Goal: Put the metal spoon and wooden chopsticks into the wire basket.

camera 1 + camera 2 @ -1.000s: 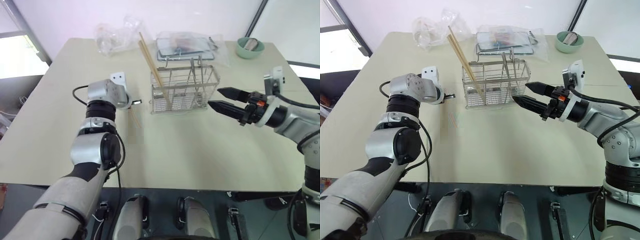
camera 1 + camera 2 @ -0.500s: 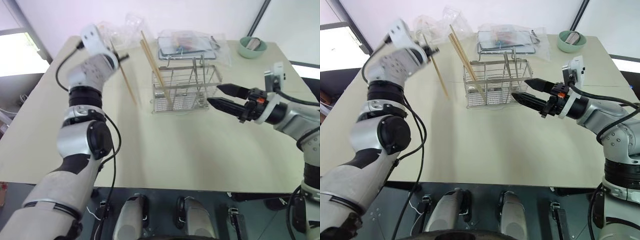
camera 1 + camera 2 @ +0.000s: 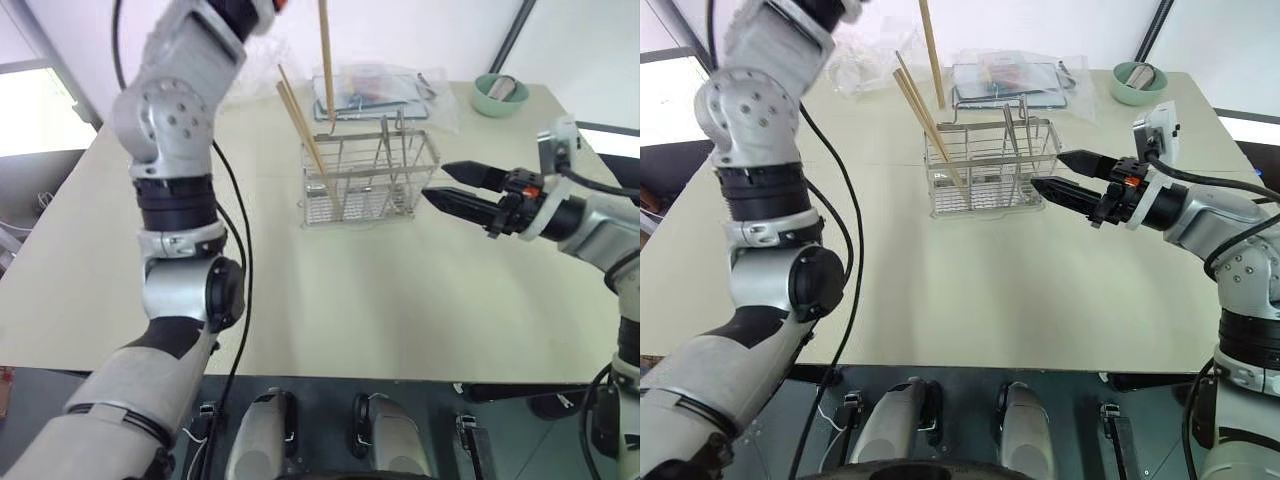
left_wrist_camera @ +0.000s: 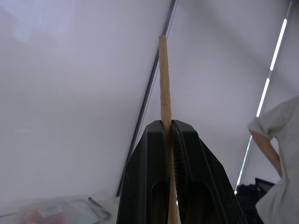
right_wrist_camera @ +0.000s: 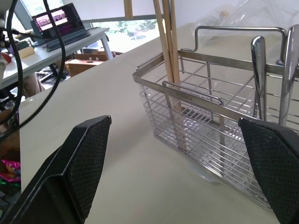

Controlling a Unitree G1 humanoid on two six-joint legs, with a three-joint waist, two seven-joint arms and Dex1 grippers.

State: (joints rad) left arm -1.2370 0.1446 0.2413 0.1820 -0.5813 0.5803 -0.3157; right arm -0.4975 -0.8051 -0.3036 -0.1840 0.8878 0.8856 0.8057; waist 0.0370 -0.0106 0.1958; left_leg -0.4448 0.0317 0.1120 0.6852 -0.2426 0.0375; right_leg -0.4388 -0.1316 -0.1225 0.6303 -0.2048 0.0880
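The wire basket [image 3: 370, 178] stands on the beige table [image 3: 400, 290]. Two wooden chopsticks [image 3: 300, 125] lean in its left compartment. The metal spoon [image 3: 385, 140] stands handle up in the right part, also seen as the spoon [image 5: 259, 70]. My left gripper [image 4: 169, 128] is raised high and shut on a third chopstick [image 4: 163, 84]. That chopstick [image 3: 326, 60] hangs nearly upright, its lower end just above the basket's back left corner. My right gripper [image 3: 434, 181] is level and open, just right of the basket, with nothing between its fingers [image 5: 79, 168].
A plastic-wrapped flat tray [image 3: 370, 95] lies behind the basket. Crumpled clear bags [image 3: 865, 55] sit at the back left and a green bowl [image 3: 500, 95] at the back right. A person [image 4: 280, 154] stands off to the side. A laptop [image 5: 60, 23] sits on a desk beyond the table.
My left arm has swung up and to the right from the table, lifting the chopstick and turning it from slanted to nearly upright over the basket. The right gripper has stayed in place.
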